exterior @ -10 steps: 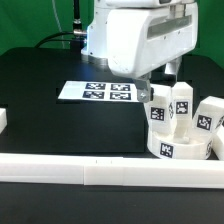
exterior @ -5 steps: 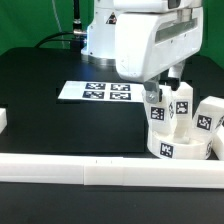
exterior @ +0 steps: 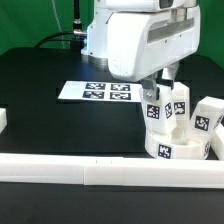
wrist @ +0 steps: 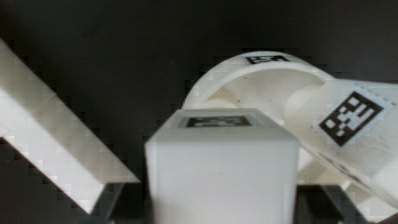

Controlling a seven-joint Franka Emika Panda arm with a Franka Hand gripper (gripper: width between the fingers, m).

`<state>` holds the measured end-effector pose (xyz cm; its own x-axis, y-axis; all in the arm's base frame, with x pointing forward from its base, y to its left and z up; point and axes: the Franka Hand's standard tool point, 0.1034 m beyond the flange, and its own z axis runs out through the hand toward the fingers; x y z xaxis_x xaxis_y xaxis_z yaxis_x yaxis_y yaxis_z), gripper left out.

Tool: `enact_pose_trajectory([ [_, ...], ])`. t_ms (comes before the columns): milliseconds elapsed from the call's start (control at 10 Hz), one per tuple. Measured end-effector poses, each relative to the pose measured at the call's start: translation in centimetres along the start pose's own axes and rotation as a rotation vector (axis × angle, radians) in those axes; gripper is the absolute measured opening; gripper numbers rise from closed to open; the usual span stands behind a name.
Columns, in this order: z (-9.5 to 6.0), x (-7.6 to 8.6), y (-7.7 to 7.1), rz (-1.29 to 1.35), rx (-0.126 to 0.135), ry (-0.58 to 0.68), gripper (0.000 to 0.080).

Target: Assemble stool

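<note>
Stool seat [exterior: 178,145] is seen by the border rail [exterior: 110,172] at the exterior view's right, legs standing on it; one leg [wrist: 217,165] is clasped between the gripper [wrist: 217,190] fingers, whose tips are in view.

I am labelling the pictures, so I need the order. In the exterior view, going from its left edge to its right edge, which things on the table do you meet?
Small white block at the left edge → marker board → seat with upright legs → rightmost leg.
</note>
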<state>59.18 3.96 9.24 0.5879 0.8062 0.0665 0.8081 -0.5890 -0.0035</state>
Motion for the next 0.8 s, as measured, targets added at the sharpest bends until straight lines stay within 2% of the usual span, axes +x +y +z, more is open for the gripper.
enact_pose_trajectory([
  [100, 0.0, -0.01, 0.0, 0.014, 0.0, 0.0, 0.0334],
  [400, 0.05, -0.13, 0.0, 0.296, 0.003, 0.001, 0.0334],
  [800, 0.17, 0.36, -0.59, 0.811, 0.018, 0.007, 0.0335],
])
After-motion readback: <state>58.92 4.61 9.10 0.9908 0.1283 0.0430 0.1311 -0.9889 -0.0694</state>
